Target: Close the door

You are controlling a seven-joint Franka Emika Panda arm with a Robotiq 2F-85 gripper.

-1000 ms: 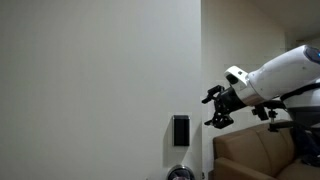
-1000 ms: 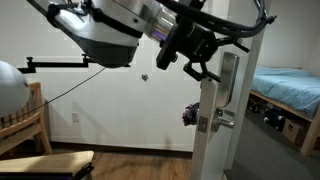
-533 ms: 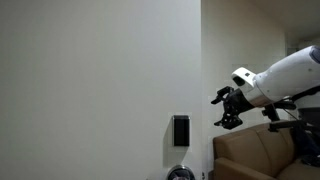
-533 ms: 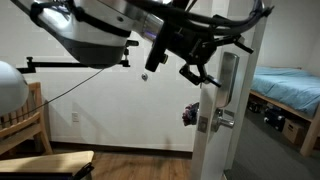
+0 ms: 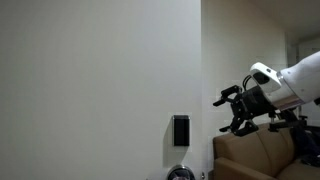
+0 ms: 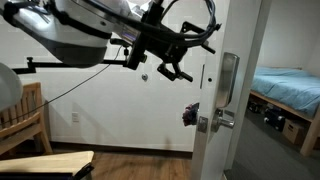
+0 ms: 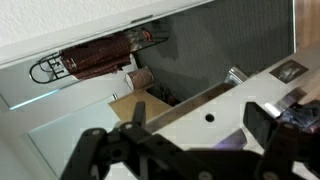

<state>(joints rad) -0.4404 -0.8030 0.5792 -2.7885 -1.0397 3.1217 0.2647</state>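
The door (image 5: 90,70) is a large plain white panel with a black keypad lock (image 5: 180,130) and a silver lever handle (image 5: 180,172) at the bottom edge of the picture. In an exterior view the door (image 6: 207,150) stands edge-on, with a silver lock plate (image 6: 229,80) and its lever handle (image 6: 224,121). My gripper (image 5: 232,108) is open and empty, in the air beside the door's free edge and apart from it. It also shows in an exterior view (image 6: 172,62) and in the wrist view (image 7: 200,130), with the fingers spread over a white surface.
A brown sofa (image 5: 255,155) stands behind the door's edge, below my arm. A wooden chair (image 6: 25,125) and a wooden floor (image 6: 140,165) are on one side. A bed (image 6: 290,85) shows through the doorway. A white wall with a hook (image 6: 145,77) is behind the gripper.
My gripper has drawn back from the door's edge, away from the keypad side, and stayed open. The door itself looks unmoved.
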